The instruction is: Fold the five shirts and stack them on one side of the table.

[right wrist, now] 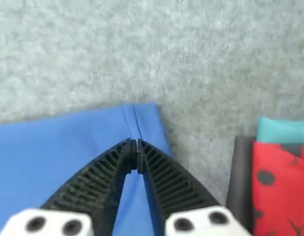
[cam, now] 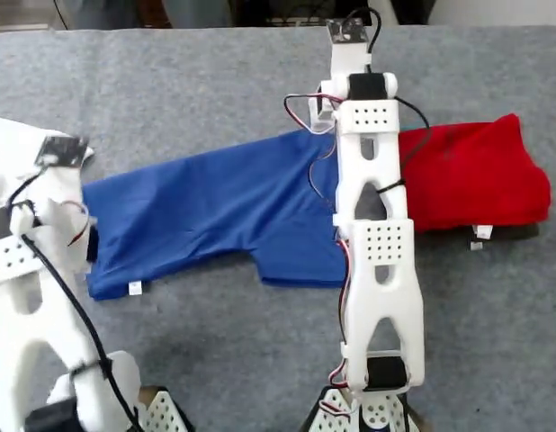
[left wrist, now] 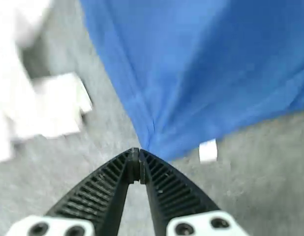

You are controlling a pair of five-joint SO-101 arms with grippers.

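Left gripper [left wrist: 136, 156]: black ribbed fingers [left wrist: 110, 179] closed tip to tip, pinching the edge of the blue shirt [left wrist: 201, 64]. The cloth gathers into creases that run to the tips. A small white tag [left wrist: 207, 150] on the shirt's hem lies just beside the gripper, over the grey table [left wrist: 107, 123].

Right gripper [right wrist: 133, 146]: fingers likewise closed, nipping the hem of the same shirt at a corner where two seam lines meet the tips. Bare table lies past that corner.

High view: the blue shirt lies spread flat across the middle of the table. It reaches from the left arm [cam: 26, 297] at the near left to beneath the right arm [cam: 372, 225], which stretches over it from the near edge toward the far edge. The white tag sits at the shirt's near-left corner. Right of the right arm, a folded red shirt [cam: 471, 180] lies just beside the blue shirt's right end. The arm hides whether the two touch. The red shirt rests on a dark garment [cam: 512, 232], whose edge shows beneath it.

Right wrist view: this pile stands near the gripper, apart from the pinched corner. It shows the red shirt, marked with dark spots, next to a teal layer [right wrist: 282, 130], with the dark garment along the side facing the gripper.
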